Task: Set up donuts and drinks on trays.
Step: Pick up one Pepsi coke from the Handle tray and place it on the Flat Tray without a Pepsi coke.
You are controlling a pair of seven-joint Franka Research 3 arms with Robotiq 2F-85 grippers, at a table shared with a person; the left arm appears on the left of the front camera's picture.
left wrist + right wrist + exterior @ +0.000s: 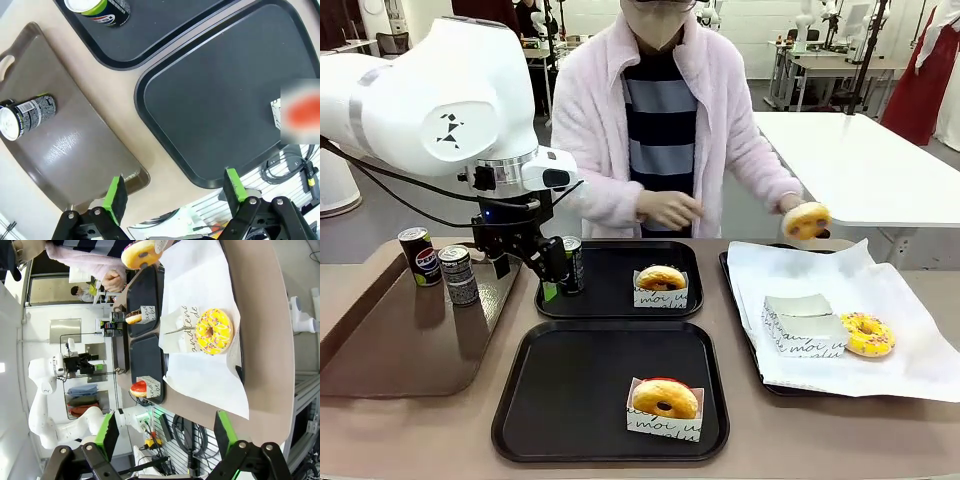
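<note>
At wrist level, left hand (174, 179) and right hand (167, 417) gape empty; frontally, left hand crowds a drink can (573, 263).

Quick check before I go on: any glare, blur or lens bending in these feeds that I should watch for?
Front view: evenly lit, and the glossy brown tray mirrors the two cans standing on it. Left wrist view: a whitish glare patch on that tray, and the wide lens bows the black tray at its rim. Right wrist view: rolled sideways, with the yellow sprinkled donut sharp.
</note>
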